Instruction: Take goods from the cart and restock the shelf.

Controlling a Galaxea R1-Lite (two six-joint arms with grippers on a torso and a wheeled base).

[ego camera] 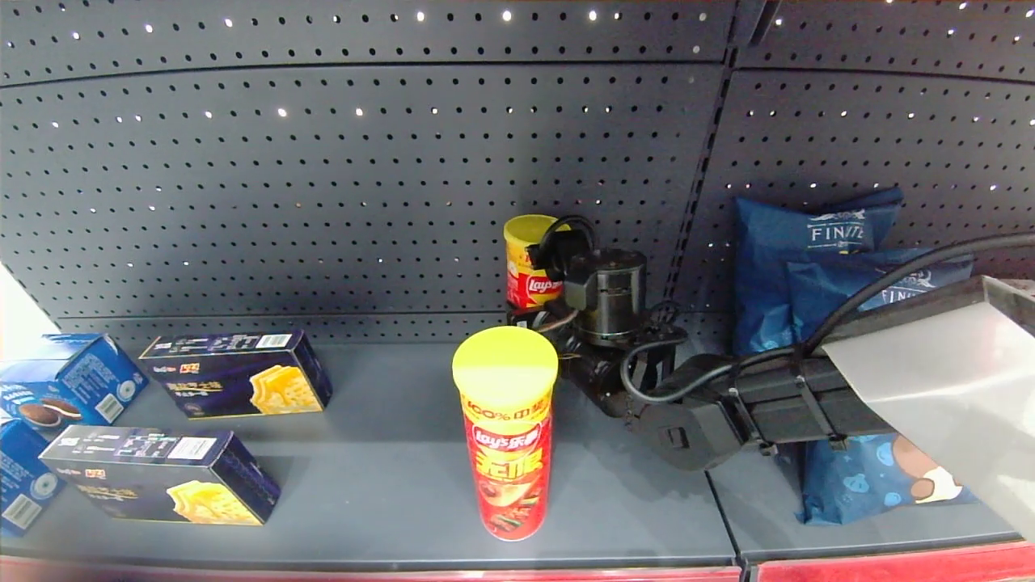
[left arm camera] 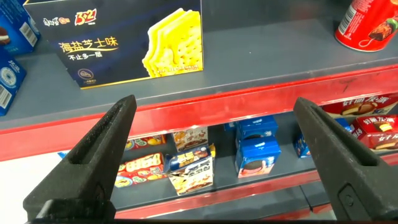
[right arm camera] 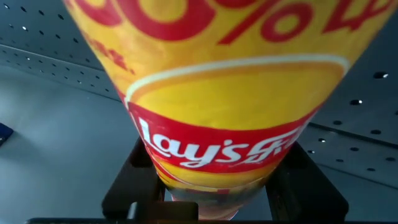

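Right gripper (ego camera: 535,271) has its fingers (right arm camera: 134,183) pinching the rear chip can (ego camera: 524,242), back by the shelf (ego camera: 388,453) wall. A second can (ego camera: 505,432) stands up front. To the left lie two cracker boxes (ego camera: 238,373) and two blue cookie boxes (ego camera: 73,380), with blue bags (ego camera: 808,259) on the right. Left gripper (left arm camera: 217,162) hangs with fingers spread wide before the shelf's red edge.

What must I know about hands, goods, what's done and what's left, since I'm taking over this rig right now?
Right hand: shut on the rear chip can, upright at the back of the shelf by the pegboard. I cannot tell whether the can rests on the shelf.
Left hand: open, holding nothing, out in front of the shelf's red lip.
Done: the front chip can stands upright near the shelf front.
Left: probably release the rear chip can, draw that arm back, then fetch more goods.
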